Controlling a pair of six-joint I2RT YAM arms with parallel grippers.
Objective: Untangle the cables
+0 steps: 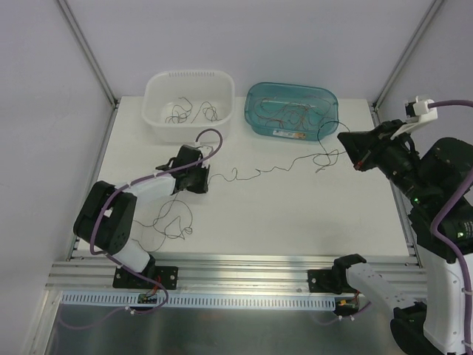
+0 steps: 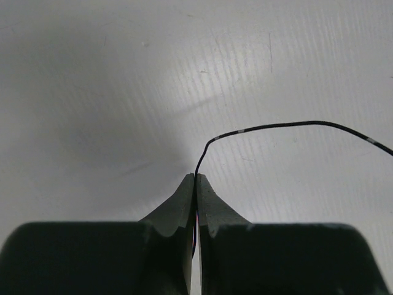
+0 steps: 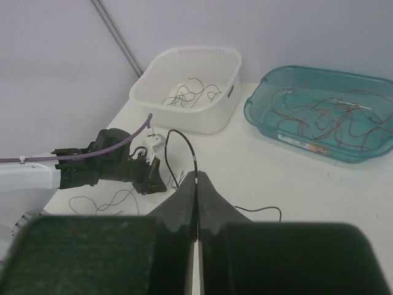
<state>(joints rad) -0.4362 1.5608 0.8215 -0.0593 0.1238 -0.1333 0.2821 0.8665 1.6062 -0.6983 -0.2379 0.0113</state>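
Note:
One thin black cable (image 1: 259, 171) lies stretched in waves across the table between my two grippers. My left gripper (image 1: 204, 179) is shut on its left end; in the left wrist view the cable (image 2: 276, 126) curves out from the shut fingertips of the left gripper (image 2: 196, 176). My right gripper (image 1: 349, 151) is shut on the other end, where the cable (image 3: 184, 142) loops up out of the right gripper (image 3: 197, 174). More loose cables (image 1: 171, 222) lie tangled beside the left arm.
A white basket (image 1: 155, 111) at the back holds a few dark cables. Next to it a teal tub (image 1: 255, 122) holds several red-brown ones. Metal frame posts stand at the table's back corners, and a rail runs along the near edge.

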